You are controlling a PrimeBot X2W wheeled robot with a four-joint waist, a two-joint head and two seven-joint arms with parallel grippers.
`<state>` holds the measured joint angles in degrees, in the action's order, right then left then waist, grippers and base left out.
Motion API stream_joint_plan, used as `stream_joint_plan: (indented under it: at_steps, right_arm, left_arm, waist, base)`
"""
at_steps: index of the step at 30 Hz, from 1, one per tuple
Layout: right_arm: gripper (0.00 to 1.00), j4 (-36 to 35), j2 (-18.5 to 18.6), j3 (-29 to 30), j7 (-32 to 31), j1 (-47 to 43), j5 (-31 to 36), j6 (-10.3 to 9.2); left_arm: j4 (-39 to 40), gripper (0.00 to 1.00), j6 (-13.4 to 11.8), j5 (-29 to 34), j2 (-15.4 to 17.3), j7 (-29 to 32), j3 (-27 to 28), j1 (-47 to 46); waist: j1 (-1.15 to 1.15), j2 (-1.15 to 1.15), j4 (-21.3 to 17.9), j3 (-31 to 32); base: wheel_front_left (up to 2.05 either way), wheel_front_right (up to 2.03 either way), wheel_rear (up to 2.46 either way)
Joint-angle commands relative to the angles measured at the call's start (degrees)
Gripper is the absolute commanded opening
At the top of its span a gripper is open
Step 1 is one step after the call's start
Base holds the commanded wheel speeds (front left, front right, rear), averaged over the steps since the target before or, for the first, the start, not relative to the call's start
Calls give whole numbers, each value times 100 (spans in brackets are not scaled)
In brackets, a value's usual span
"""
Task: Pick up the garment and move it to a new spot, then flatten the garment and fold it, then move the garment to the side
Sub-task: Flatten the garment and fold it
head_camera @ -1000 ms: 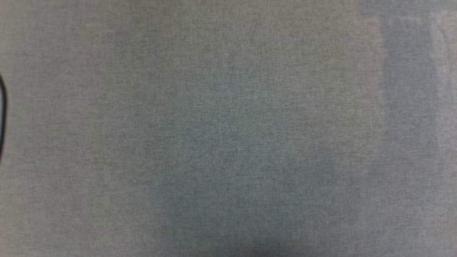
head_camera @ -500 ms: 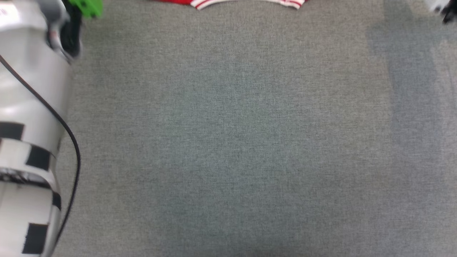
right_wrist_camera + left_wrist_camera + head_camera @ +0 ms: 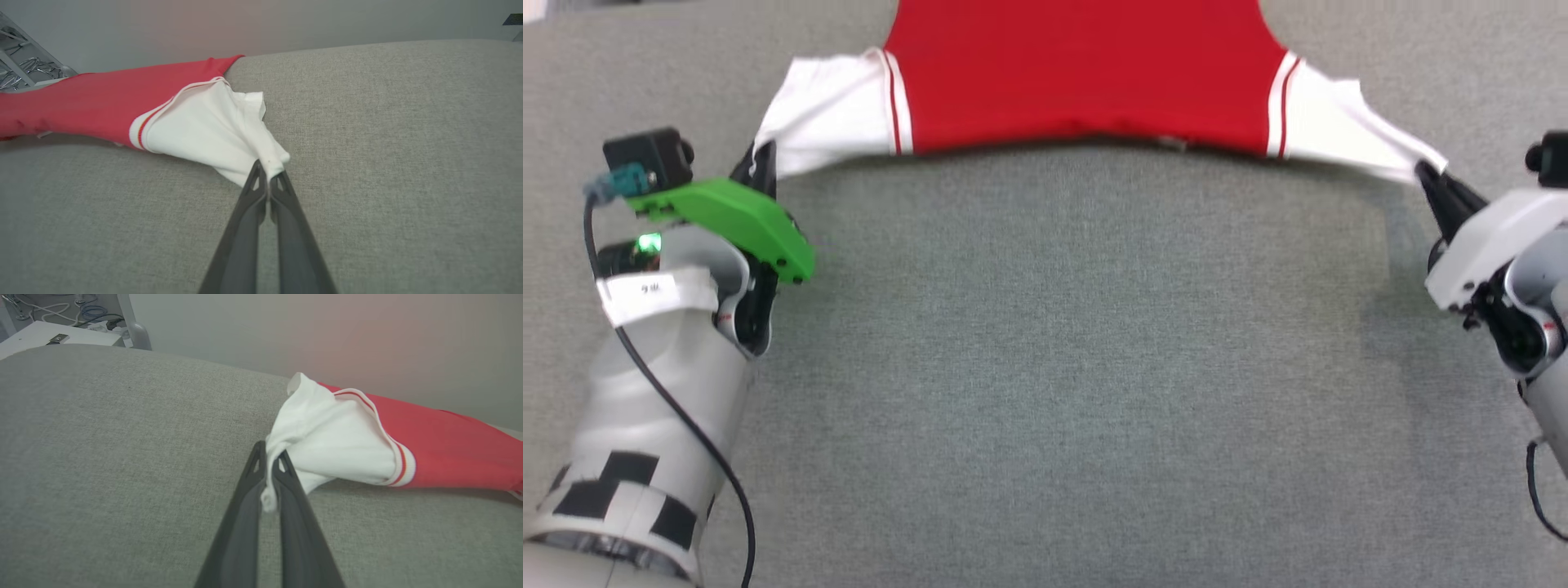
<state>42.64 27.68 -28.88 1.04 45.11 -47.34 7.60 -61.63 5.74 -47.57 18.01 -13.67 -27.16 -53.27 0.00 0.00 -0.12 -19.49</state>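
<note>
The garment (image 3: 1086, 73) is a red shirt with white sleeves, spread across the far part of the grey surface, plain red side up. My left gripper (image 3: 762, 162) is shut on the tip of the white sleeve (image 3: 327, 441) at the left; the cloth is pinched between its dark fingers (image 3: 286, 490). My right gripper (image 3: 1427, 173) is shut on the tip of the other white sleeve (image 3: 212, 130). Both sleeves are pulled outward and lifted slightly, so the shirt's near edge sags between them. In the wrist views the left gripper (image 3: 268, 455) and the right gripper (image 3: 267, 173) each grip cloth.
A grey fabric-covered surface (image 3: 1062, 367) stretches wide between the arms and toward me. Past its far left corner stands a white stand with cables (image 3: 61, 318). A pale wall (image 3: 286, 20) rises behind, with a metal rack (image 3: 24, 69) at one side.
The head camera has tilted up: the bare grey surface gave way to the shirt and both arms coming into the picture. No separate move of the things can be told.
</note>
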Motion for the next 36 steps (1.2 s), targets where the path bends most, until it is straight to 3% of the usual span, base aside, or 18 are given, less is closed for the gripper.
stream_joint_plan:
  at_steps: [1, 11, 19, 28, 34, 36]
  right_arm:
    - [0, -91, 101, 37, 66, -220, -43, -11]
    - [0, -1017, 274, 503, -117, -1591, 193, -11]
    - [0, -2006, 102, 1412, -668, -3024, 636, -11]
    - [0, -3466, -613, 2784, -1634, -4847, 1356, -11]
    - [0, -4113, -1285, 3304, -2328, -5747, 1696, -11]
    - [0, -4205, -1463, 3369, -2491, -5939, 1761, -11]
  left_arm:
    - [88, 0, -70, -5, 142, -81, 48, 239]
    - [1353, 0, -512, -81, 539, -14, 135, 1784]
    - [3429, 0, -1422, -364, 1084, 462, 335, 3570]
    - [5844, 0, -2614, -583, 1696, 1008, 574, 5374]
    - [6409, 0, -3001, -764, 1754, 1214, 594, 6103]
    - [6419, 0, -3014, -817, 1692, 1203, 569, 6243]
  waist:
    - [0, 0, 16, 559]
    - [0, 0, 24, 1330]
    - [0, 0, 61, 1635]
    - [0, 0, 152, 1709]
    - [0, 0, 166, 1690]
    - [0, 0, 167, 1680]
  base:
    - [0, 0, 0]
    - [0, 0, 0]
    - [0, 0, 0]
    - [0, 0, 0]
    - [0, 0, 0]
    - [0, 0, 0]
